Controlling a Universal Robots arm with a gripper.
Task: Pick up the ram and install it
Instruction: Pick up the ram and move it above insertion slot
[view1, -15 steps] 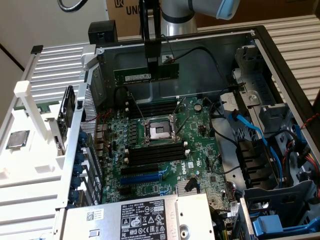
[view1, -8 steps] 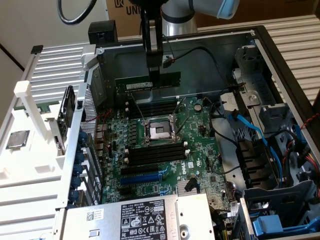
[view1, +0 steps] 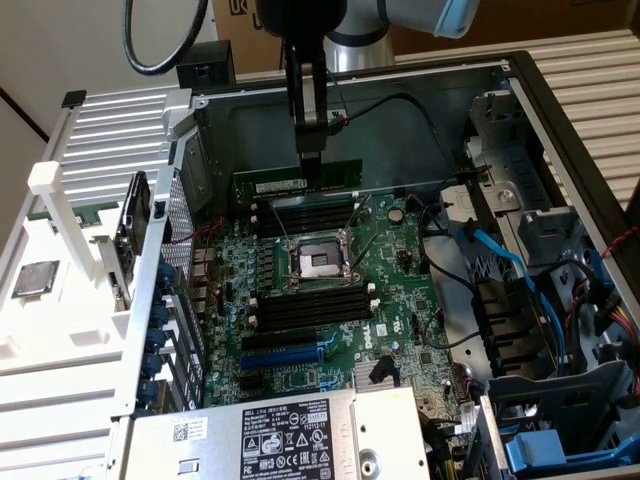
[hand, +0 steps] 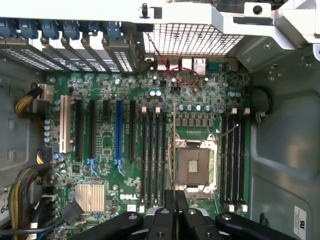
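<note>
Hanging from the fingers (view1: 310, 135), the ram (view1: 285, 182) is held level on its long edge, at 12 o'clock from the bare processor socket (view1: 318, 262) in the exterior view. It is recorded as a long, thin, dark-green stick with a pale label strip along its face. The fingers are pinched on its upper edge near the middle. Directly beneath it lies a bank of black plastic memory slots (view1: 300, 215) with white end clips. Whether the lower edge touches a slot cannot be told.

A second bank (view1: 310, 305) is noted at 6 o'clock from the socket. The motherboard (view1: 400, 300) is glossy green and densely populated. The case wall (view1: 420, 120) is dull grey sheet metal.

From the wrist view the ram (hand: 173, 150) is seen edge-on, as a thin line running out from between the black fingers (hand: 181, 200), parallel to the slots. A ribbed silver heat sink (hand: 90, 196) and a perforated grille (hand: 190, 40) are also resolved there.
</note>
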